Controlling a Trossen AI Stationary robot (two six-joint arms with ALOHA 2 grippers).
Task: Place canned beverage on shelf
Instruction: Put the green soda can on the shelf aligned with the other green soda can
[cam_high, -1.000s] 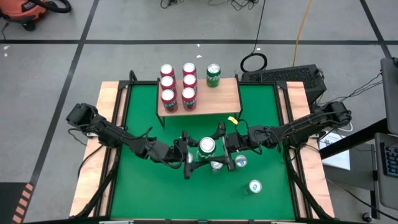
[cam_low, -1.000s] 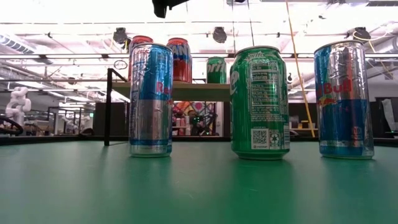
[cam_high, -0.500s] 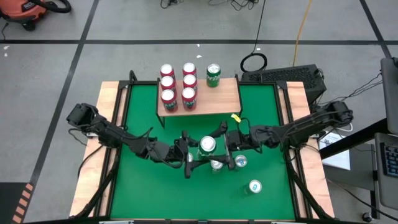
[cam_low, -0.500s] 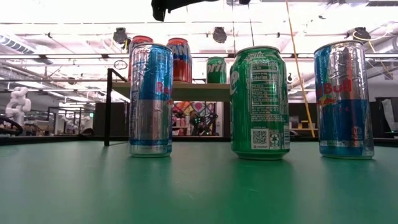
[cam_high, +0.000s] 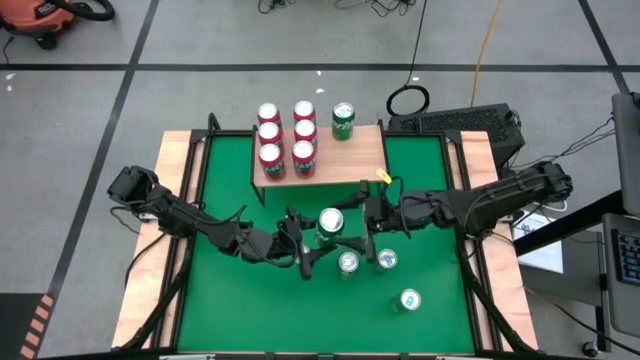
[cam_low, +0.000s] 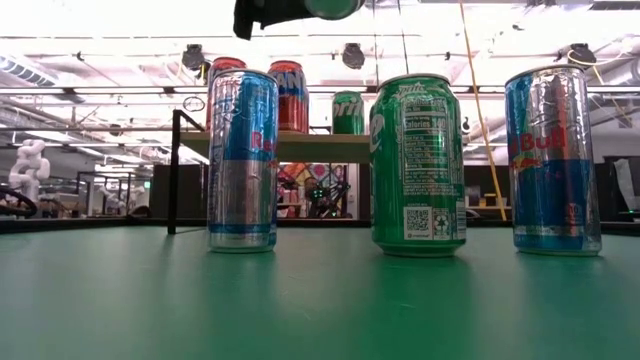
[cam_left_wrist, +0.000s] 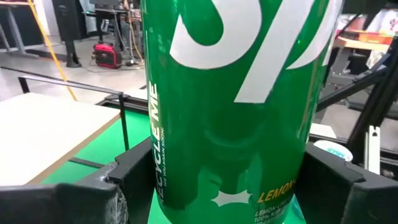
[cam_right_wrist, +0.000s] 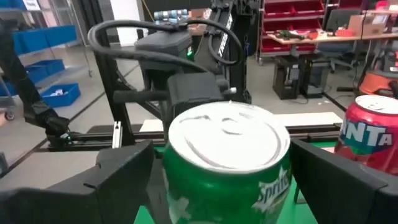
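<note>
Green can held above the table

The left gripper (cam_high: 318, 240) pinches the green can (cam_high: 330, 222) so it can reach the shelf (cam_high: 345, 158); the right gripper (cam_high: 362, 232) is spread beside it.

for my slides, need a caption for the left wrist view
Left pincer holding a green can upright above the green table.

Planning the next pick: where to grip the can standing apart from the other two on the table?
Probably mid-height on its side wall, coming in level from the right: the lone can stands upright, lid up, with bare table around it.
</note>
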